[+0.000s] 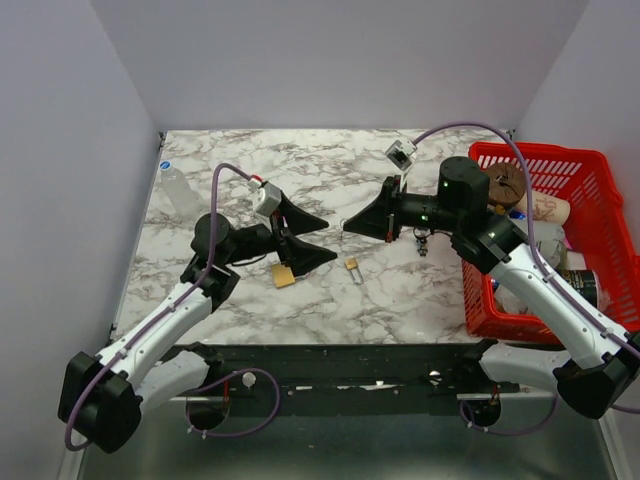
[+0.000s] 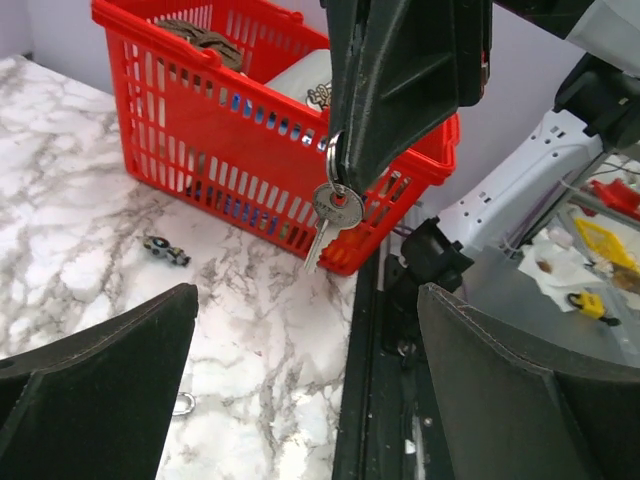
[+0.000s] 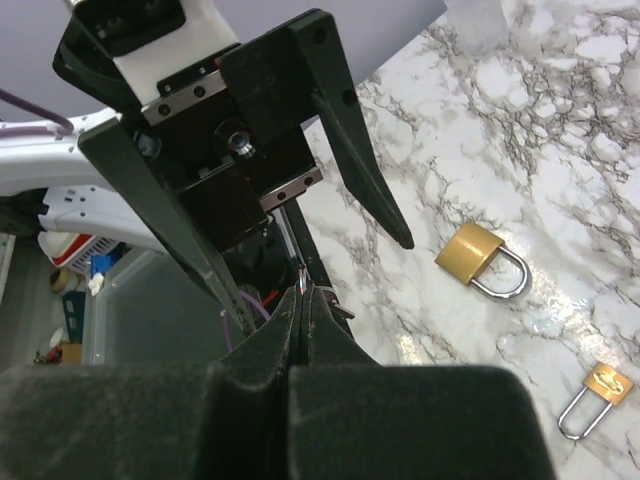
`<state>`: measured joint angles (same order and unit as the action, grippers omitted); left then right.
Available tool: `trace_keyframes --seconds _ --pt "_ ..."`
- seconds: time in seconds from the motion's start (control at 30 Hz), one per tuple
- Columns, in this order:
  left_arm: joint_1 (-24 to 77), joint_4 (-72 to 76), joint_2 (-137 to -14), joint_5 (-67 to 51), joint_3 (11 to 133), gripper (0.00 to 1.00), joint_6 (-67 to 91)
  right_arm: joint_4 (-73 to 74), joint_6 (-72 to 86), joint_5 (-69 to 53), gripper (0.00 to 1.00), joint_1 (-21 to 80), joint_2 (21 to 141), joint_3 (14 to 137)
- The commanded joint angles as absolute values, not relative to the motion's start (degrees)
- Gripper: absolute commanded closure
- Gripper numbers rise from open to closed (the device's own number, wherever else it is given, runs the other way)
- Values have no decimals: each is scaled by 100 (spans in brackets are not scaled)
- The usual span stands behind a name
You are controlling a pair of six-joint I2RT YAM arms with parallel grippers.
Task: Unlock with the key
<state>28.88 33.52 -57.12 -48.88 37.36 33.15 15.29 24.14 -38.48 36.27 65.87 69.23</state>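
Note:
My right gripper (image 1: 347,228) (image 3: 305,293) is shut on a key ring, with a silver key (image 2: 328,214) hanging from it above the table. My left gripper (image 1: 330,241) (image 2: 308,300) is open and empty, facing the right gripper a short way to its left. A larger brass padlock (image 1: 284,275) (image 3: 478,260) lies on the marble just below the left gripper's fingers. A smaller brass padlock (image 1: 352,266) (image 3: 598,390) lies below the right gripper. Both shackles look closed.
A red basket (image 1: 590,160) (image 2: 150,40) full of items stands at the right edge. A small dark object (image 1: 422,243) (image 2: 165,250) lies on the table near it. A clear plastic item (image 1: 180,190) stands at the back left.

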Motion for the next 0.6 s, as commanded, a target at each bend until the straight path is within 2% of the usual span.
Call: trace_keyframes --seconds 0.0,0.13,0.33,0.47,0.57 --pt "3111 2813 -5178 -3807 3665 1 1980 1099 2759 -3815 99 3656 6565 6820" --pt "3330 2461 -5159 -3402 3691 1 1468 880 2900 -3771 99 3656 6609 6750" --pt "3533 2364 -5475 -3401 3876 2 1257 703 3023 -3823 99 3656 6574 6653" --pt "3647 2426 -5607 -3322 4034 6 1195 694 3024 -3744 99 3656 6504 6592" --pt "3691 2478 -5678 -3287 4069 14 1187 694 3023 -3665 99 3648 6478 6530"
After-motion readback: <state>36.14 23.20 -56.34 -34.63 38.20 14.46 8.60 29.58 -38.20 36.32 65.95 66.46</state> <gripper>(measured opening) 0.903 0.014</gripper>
